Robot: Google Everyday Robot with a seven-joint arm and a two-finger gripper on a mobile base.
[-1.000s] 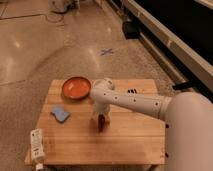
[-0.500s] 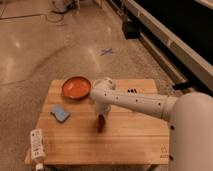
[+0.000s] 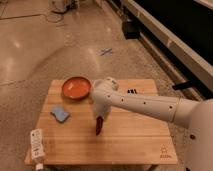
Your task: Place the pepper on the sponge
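Near the middle of the counter (image 3: 135,140) the gripper (image 3: 99,116) is pointed straight down, carried by a white arm (image 3: 145,105) bent in from the right edge. It is clamped on the top of the pepper (image 3: 98,127), which is held upright, long axis vertical, tip down. One bottle (image 3: 36,145) at the front left corner, one sponge (image 3: 60,114) near the left edge, one bowl (image 3: 76,87) by the back edge and one pepper are counted.

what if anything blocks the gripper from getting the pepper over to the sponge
Probably nothing, so likely yes: the gripper, shut on the pepper, hangs over the table beside the sponge, and only bare wood lies between them.
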